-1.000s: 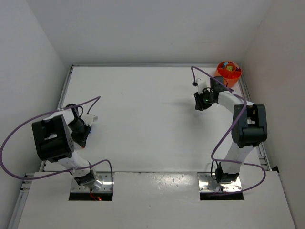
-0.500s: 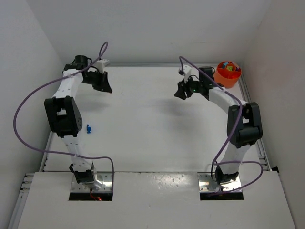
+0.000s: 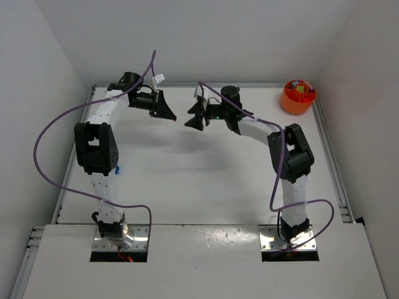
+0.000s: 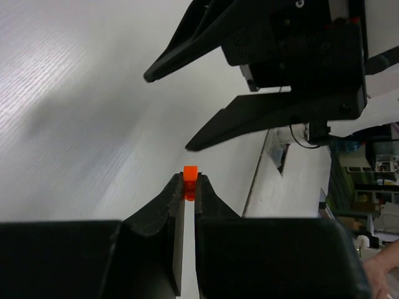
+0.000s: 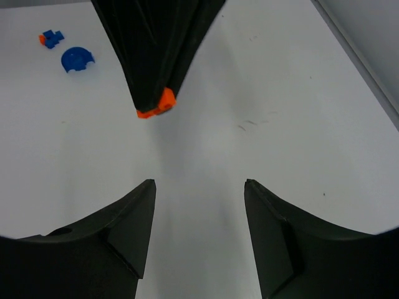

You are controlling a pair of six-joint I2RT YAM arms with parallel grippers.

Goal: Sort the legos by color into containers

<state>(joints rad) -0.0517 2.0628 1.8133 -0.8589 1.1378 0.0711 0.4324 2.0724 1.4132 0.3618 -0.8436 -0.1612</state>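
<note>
**Inspector A:** An orange lego brick [image 5: 157,104] is recorded pinched at the tips of the left gripper [image 4: 189,184], just ahead of the right gripper [image 5: 198,187], whose jaws are parted and empty. The orange tub [image 3: 297,96] lies well behind the right gripper.

**Inspector B:** The brick is judged light, rigid and slick; its exposed end should be taken. It is resolved in the wrist views alone; the tub is shown only from above.

The left arm [image 3: 103,118] and the right arm [image 3: 262,131] both stretch across the far side, wrists turned inward. The left gripper [image 3: 171,115] is pinched tight on an orange brick [image 4: 189,172]. Facing it, tips near but apart, the right gripper [image 3: 188,118] stands spread and empty.
</note>
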